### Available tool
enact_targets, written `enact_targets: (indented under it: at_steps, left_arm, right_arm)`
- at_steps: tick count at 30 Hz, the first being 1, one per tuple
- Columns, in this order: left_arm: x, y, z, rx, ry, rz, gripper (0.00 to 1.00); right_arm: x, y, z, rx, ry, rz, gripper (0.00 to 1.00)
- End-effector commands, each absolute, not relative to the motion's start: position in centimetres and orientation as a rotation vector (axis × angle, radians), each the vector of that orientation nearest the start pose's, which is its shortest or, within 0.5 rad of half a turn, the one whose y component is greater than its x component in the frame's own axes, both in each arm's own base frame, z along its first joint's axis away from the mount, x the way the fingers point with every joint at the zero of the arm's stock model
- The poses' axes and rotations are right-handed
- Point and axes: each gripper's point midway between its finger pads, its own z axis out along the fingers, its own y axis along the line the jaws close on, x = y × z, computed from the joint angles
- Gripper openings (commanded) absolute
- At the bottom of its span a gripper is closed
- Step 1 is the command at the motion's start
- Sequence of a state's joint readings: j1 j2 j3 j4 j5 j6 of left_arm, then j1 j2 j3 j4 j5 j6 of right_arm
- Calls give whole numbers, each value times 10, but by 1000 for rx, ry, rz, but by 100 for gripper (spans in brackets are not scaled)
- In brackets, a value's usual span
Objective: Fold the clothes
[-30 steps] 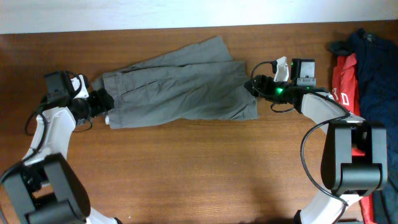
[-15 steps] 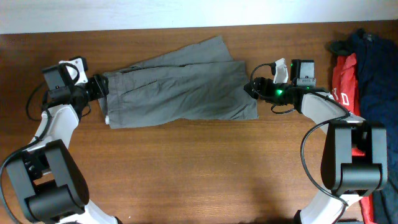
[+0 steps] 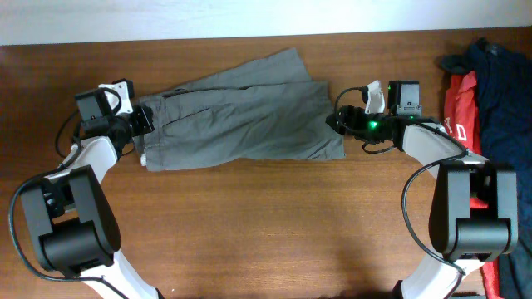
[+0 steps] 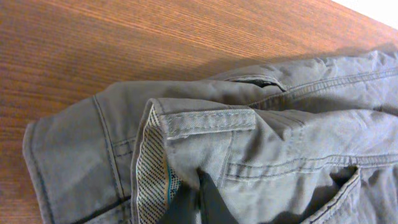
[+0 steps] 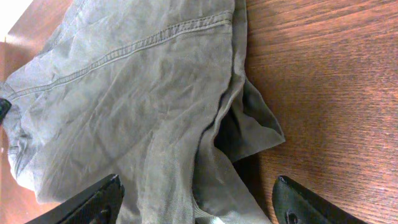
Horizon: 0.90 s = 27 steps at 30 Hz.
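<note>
Brown wooden table (image 3: 266,224) fills pretty much the whole overhead view, with a thin strip of white wall along the back edge. Biggest thing on it is the grey-olive shorts (image 3: 241,124), lying fairly flat across the upper middle, waistband pointing left and legs pointing right. One leg fans up toward the back edge and the other lies over it, closer to the front.

Way over on the right edge there's a pile of other laundry, well apart from the shorts. It's some navy garments (image 3: 499,83) with a red garment (image 3: 459,116) with white lettering tucked against them.

Both arms reach in from the front corners, one to each end of the shorts. The left gripper (image 3: 141,124) sits right at the waistband end. In its wrist view the dark fingers (image 4: 208,205) are pressed together, and the cloth puckers into them, so it looks clamped on the waistband. A flap there is turned back, showing the patterned inner lining (image 4: 152,180), and a pocket opening (image 4: 258,81) shows further along.

The right gripper (image 3: 334,116) is at the leg-hem end. From its wrist camera the two fingers (image 5: 93,199) stand wide apart, with the hem corner (image 5: 258,124) between them and nothing gripped.
</note>
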State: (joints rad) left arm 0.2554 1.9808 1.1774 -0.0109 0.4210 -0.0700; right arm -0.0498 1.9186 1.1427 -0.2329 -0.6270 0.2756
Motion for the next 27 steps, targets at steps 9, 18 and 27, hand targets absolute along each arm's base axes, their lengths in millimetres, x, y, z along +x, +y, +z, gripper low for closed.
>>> enact_targets:
  at_steps: [9, 18, 27]
  left_arm:
    - [498, 75, 114, -254, 2250, -341, 0]
    - [453, 150, 75, -804, 2335, 135, 0]
    - [448, 145, 42, -852, 2406, 105, 0]
  right_arm:
    - [446, 81, 52, 151, 2521, 895, 81]
    - [446, 81, 52, 151, 2521, 895, 80]
    - [446, 82, 53, 148, 2518, 897, 82]
